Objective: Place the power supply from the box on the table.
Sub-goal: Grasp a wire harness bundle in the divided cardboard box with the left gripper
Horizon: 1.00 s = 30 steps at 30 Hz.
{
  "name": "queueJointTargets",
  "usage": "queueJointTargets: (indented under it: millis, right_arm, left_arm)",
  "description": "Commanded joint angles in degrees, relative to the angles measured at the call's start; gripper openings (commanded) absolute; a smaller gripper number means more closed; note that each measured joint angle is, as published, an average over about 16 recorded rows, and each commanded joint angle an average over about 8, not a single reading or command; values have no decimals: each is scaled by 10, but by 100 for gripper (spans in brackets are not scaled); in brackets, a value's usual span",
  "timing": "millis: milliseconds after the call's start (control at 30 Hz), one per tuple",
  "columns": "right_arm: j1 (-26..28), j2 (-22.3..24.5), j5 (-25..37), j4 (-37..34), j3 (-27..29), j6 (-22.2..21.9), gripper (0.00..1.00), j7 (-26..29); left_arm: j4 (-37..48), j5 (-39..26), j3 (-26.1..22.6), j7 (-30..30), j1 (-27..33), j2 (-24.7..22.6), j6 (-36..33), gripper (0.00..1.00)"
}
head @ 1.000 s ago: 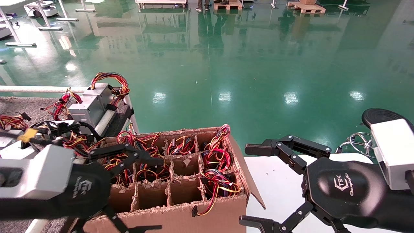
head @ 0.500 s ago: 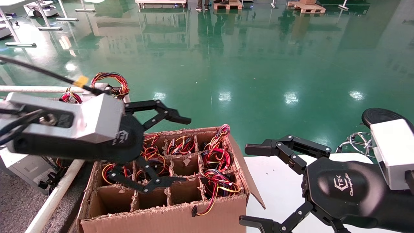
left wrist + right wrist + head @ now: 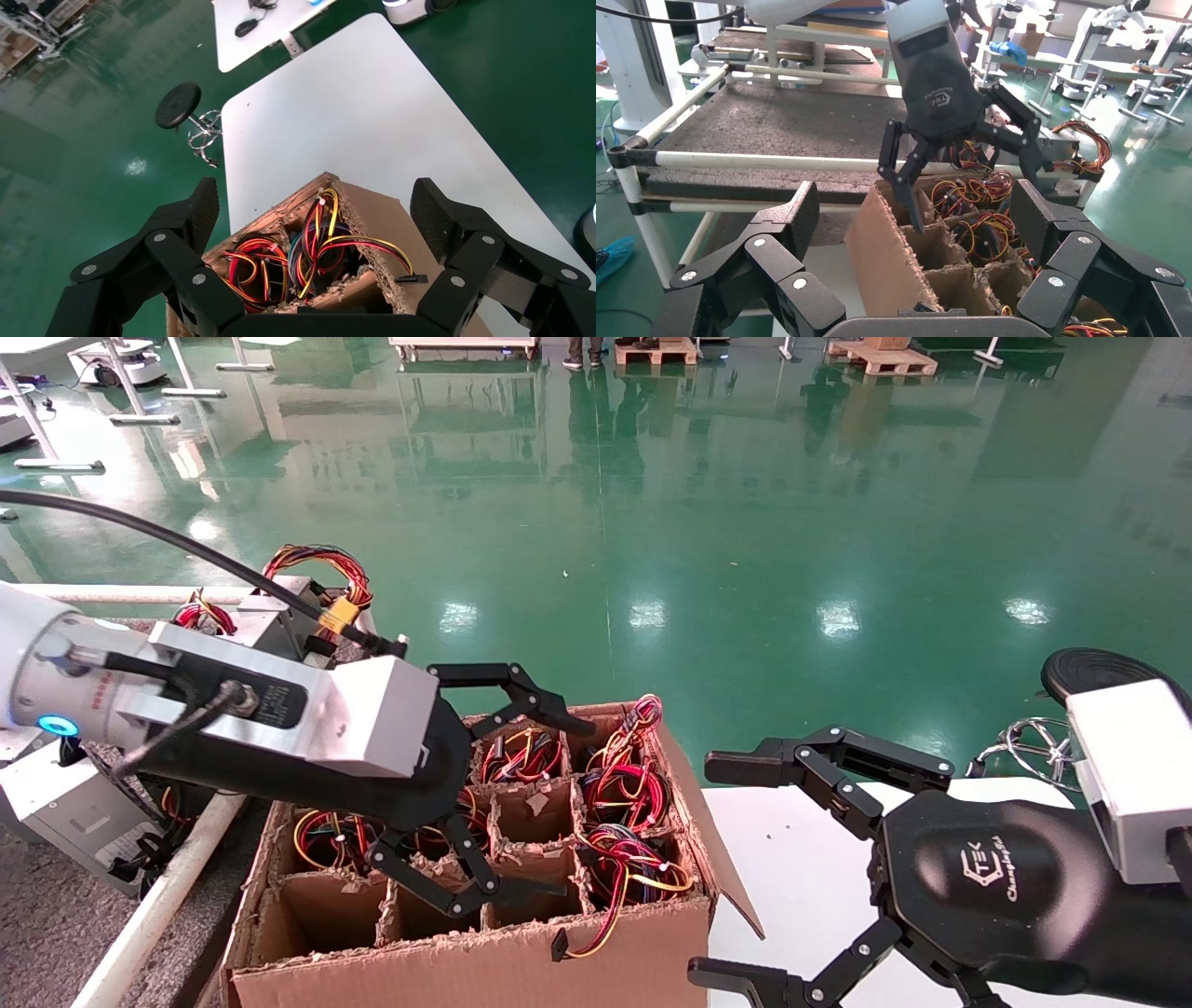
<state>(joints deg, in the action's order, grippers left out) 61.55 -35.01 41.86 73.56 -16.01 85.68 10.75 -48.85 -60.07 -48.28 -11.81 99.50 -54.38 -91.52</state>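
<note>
Now over the brown cardboard divided box (image 3: 484,933), left black claw (image 3: 521,794) spread wide, empty.
Best lowered straight into a wire-filled cell, clear of ragged dividers.

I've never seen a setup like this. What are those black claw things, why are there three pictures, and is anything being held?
The black claws are the robot's two hands, called grippers. The wide picture comes from a camera on its head; the other two come from cameras on each wrist, looking out past that hand's own fingers.

The left gripper hovers with fingers spread over the box, a brown carton split by torn cardboard dividers. Some cells hold bundles of red, yellow and black wires; most of the front ones look empty. The right gripper waits, also open, over a smooth white tabletop.

Neither holds anything. Beside the carton is the table with a grey felt-like top, where silver power supplies already lie.
</note>
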Motion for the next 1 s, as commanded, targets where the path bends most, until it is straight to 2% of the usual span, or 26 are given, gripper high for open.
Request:
queueJointTargets:
  millis: [33,533,1000]
  right_arm:
    - [0,0,0,0,0,0,100,0]
    - [0,0,0,0,0,0,100,0]
    - [0,0,0,0,0,0,100,0]
  left_arm:
    - [13,2,-17,-13,6,-6,-1,100]
    - [94,23,-103,-85,19,-40,-5,100]
    - [133,40,-148,-122,5,-63,28,100]
